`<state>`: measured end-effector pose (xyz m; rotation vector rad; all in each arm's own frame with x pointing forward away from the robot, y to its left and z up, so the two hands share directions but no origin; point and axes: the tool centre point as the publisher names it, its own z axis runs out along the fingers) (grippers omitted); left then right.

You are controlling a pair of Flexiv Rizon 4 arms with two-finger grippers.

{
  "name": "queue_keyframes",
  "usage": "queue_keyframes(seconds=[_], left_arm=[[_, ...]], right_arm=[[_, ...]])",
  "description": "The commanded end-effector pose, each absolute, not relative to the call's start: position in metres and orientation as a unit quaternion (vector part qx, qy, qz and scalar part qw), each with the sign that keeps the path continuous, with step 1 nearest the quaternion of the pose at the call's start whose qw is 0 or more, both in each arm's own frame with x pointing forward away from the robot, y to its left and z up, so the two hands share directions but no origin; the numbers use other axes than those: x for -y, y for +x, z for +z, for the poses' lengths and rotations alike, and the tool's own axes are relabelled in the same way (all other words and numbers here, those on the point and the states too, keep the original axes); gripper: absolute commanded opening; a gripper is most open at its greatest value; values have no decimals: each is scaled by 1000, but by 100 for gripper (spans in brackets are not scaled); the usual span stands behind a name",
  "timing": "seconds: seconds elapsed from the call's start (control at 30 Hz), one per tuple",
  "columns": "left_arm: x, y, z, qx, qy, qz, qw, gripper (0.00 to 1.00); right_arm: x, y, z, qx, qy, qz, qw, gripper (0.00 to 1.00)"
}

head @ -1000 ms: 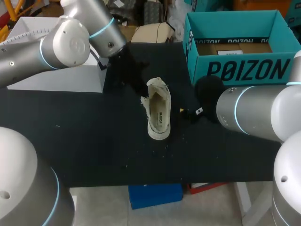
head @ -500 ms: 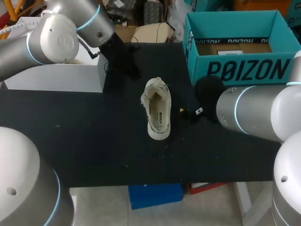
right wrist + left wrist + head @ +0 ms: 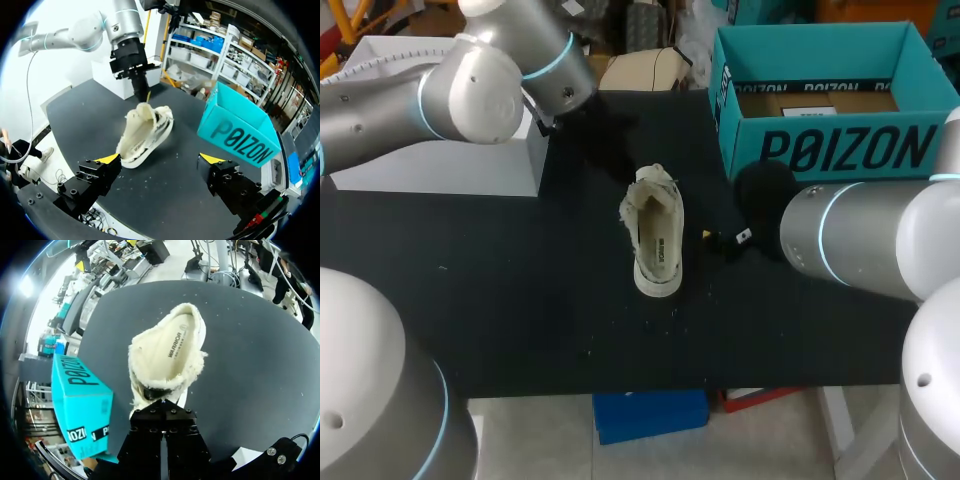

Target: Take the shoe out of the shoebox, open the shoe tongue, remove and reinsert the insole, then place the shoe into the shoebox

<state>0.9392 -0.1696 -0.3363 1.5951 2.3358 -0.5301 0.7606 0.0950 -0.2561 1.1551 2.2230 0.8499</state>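
Cream canvas with frayed edges, the shoe [image 3: 657, 235] lies out of its box near the middle of the black table [image 3: 520, 300]. Its long axis runs from my side toward the far edge, opening upward so the insole [image 3: 172, 342] shows inside. The teal shoebox [image 3: 830, 150] stands well apart at the far right, open and without the shoe. My left claw [image 3: 161, 410] hangs at the shoe's far end, pressed together with nothing visibly pinched, its tip just over the raised flap that I take for the tongue; I cannot tell whether it touches. My right claw [image 3: 160, 160] hangs well above the table, off to the right of the shoe, spread wide and holding nothing, the shoe ahead of it and side-on. I judge the left nearer for the tongue, and it would work along the shoe's length.
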Motion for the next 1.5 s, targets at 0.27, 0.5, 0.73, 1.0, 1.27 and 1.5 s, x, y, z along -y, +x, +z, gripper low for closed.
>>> queue_keyframes(seconds=[0.27,0.5,0.73,1.0,1.27,1.5], left_arm=[[166,905,-343,-799,558,-195,113,0],[171,894,-357,-797,561,-203,94,0],[173,889,-348,-788,573,-206,92,0],[158,893,-290,-771,591,-196,138,0],[175,931,-293,-773,583,-191,164,0],[189,931,-322,-778,579,-197,144,0]], right_arm=[[-95,760,-257,-814,423,312,245,100],[-95,760,-257,-814,423,312,245,100],[-95,760,-257,-814,423,312,245,100],[-95,760,-257,-814,423,312,245,100],[-95,760,-257,-814,423,312,245,100],[-95,760,-257,-814,423,312,245,100]])
